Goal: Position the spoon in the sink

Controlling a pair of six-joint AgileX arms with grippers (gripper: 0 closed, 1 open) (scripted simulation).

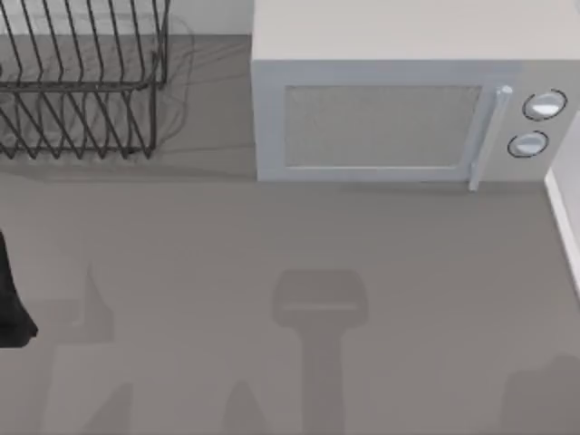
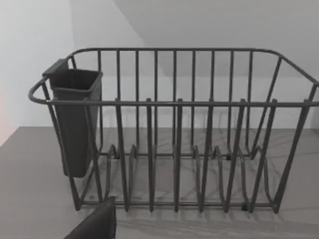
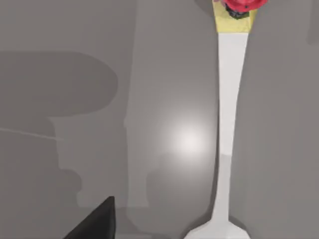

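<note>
A white spoon (image 3: 227, 124) lies flat on the grey tabletop in the right wrist view. Its long handle ends in a yellow and red tip (image 3: 237, 12), and its bowl (image 3: 215, 233) is cut off by the picture's edge. A dark part of my right gripper (image 3: 94, 221) hangs above the table beside the spoon, apart from it and nearer the bowl end. A dark part of my left gripper (image 2: 97, 224) faces the wire dish rack (image 2: 174, 129). The left arm (image 1: 11, 299) sits at the table's left edge. The sink is out of view.
The dish rack (image 1: 82, 82) stands at the back left with a dark cutlery cup (image 2: 75, 119) hung on one end. A white microwave (image 1: 399, 100) stands at the back, door shut. A pale edge (image 1: 564, 217) of something runs along the right side.
</note>
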